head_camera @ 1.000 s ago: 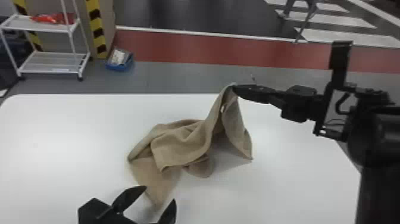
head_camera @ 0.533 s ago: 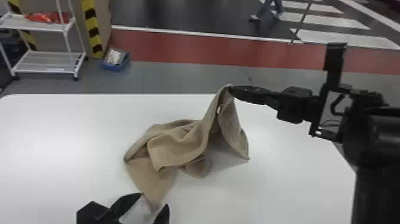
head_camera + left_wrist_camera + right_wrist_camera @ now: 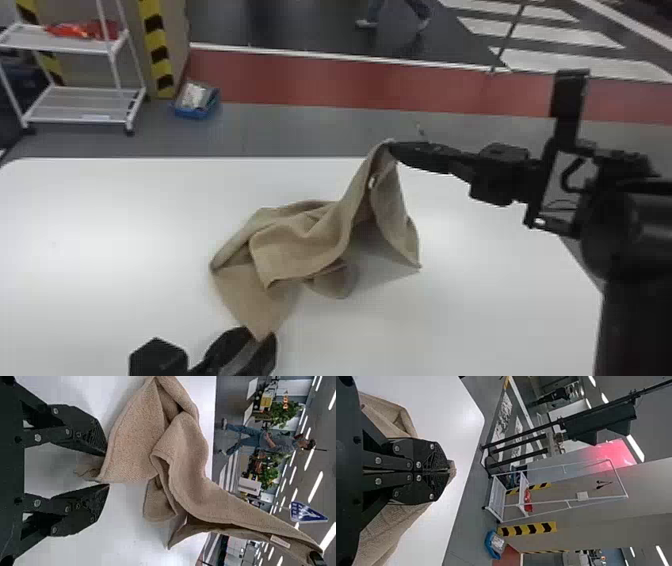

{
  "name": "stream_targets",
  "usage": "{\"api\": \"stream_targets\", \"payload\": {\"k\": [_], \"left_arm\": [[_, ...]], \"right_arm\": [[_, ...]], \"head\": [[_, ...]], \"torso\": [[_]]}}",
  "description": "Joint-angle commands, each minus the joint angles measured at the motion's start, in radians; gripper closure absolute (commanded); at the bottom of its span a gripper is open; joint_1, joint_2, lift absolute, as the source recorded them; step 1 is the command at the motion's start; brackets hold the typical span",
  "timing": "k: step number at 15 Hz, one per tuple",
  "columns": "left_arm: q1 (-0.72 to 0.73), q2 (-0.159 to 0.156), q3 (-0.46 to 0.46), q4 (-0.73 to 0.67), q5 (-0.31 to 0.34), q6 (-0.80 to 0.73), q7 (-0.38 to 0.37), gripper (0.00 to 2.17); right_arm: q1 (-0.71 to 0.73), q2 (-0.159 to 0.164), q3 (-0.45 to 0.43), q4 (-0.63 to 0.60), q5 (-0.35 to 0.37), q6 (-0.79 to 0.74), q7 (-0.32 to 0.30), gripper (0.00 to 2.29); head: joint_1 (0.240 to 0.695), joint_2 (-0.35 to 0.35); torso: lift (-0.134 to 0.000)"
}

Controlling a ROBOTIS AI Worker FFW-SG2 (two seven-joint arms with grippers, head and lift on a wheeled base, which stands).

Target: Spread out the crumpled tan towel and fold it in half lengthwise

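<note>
1. A crumpled tan towel [image 3: 300, 245] lies bunched across the middle of a white tabletop [image 3: 125, 225], one end drawn up into a peak above the surface.
2. At that peak, the right gripper [image 3: 392, 145] pinches the cloth between its closed fingers, a small bit of fabric poking out past the tips.
3. Near the robot, the left gripper [image 3: 106, 470] stands with its fingers spread on either side of the towel's near corner [image 3: 260, 320], not clamped on it.
4. The spreading appears to be in its opening phase: one end is secured and lifted, while the body of the towel remains in loose, overlapping folds.
5. Left to do, by all signs: close the left fingers on the near corner, draw the cloth taut between both grippers and lay it flat.
6. The lengthwise fold is not begun. A shallow bite on the near corner could let it slip free once the towel is pulled.
</note>
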Motion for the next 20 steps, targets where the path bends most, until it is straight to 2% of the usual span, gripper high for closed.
{"api": "stream_targets", "payload": {"k": [1, 2, 4, 8, 10, 13, 15, 16, 17, 18, 20], "left_arm": [[0.004, 0.001, 0.004, -0.014, 0.002, 0.003, 0.000, 1.90], [0.010, 0.001, 0.015, -0.032, 0.000, 0.028, -0.001, 2.01], [0.029, 0.002, 0.075, -0.098, 0.000, 0.061, -0.016, 2.01], [0.035, -0.004, 0.264, -0.327, 0.031, 0.261, -0.070, 2.01], [0.012, -0.007, 0.331, -0.417, 0.028, 0.368, -0.090, 2.01], [-0.072, -0.010, 0.466, -0.540, 0.012, 0.580, -0.161, 2.01], [-0.186, -0.006, 0.554, -0.589, -0.005, 0.767, -0.208, 1.99], [-0.264, -0.002, 0.560, -0.595, -0.077, 0.819, -0.240, 1.99], [-0.324, -0.010, 0.546, -0.595, -0.193, 0.828, -0.277, 1.99], [-0.368, -0.010, 0.521, -0.590, -0.281, 0.828, -0.297, 1.99], [-0.439, -0.004, 0.508, -0.566, -0.319, 0.831, -0.308, 1.99]], "right_arm": [[-0.002, 0.000, -0.007, 0.000, 0.000, -0.004, 0.000, 1.32], [-0.002, -0.003, -0.019, 0.000, 0.000, -0.007, 0.002, 1.32], [-0.005, -0.012, -0.039, 0.000, 0.000, -0.013, 0.015, 1.32], [0.023, -0.080, -0.101, -0.013, -0.014, -0.041, 0.052, 1.32], [0.047, -0.106, -0.133, -0.016, -0.011, -0.108, 0.120, 1.32], [0.076, -0.169, -0.185, -0.031, 0.006, -0.197, 0.213, 1.32], [0.079, -0.212, -0.207, -0.029, 0.038, -0.246, 0.213, 1.33], [0.076, -0.227, -0.213, -0.028, 0.084, -0.304, 0.213, 1.33], [0.076, -0.235, -0.200, -0.020, 0.147, -0.378, 0.213, 1.33], [0.079, -0.236, -0.184, -0.011, 0.206, -0.455, 0.206, 1.33], [0.093, -0.239, -0.164, 0.001, 0.272, -0.550, 0.170, 1.33]], "head": [[0.695, -0.188], [0.695, -0.189], [0.695, -0.188], [0.695, -0.147], [0.695, -0.111], [0.695, -0.076], [0.695, -0.048], [0.695, -0.040], [0.695, -0.034], [0.695, -0.030], [0.665, -0.018]], "torso": [[-0.124], [-0.124], [-0.124], [-0.124], [-0.124], [-0.124], [-0.124], [-0.124], [-0.124], [-0.124], [-0.124]]}}
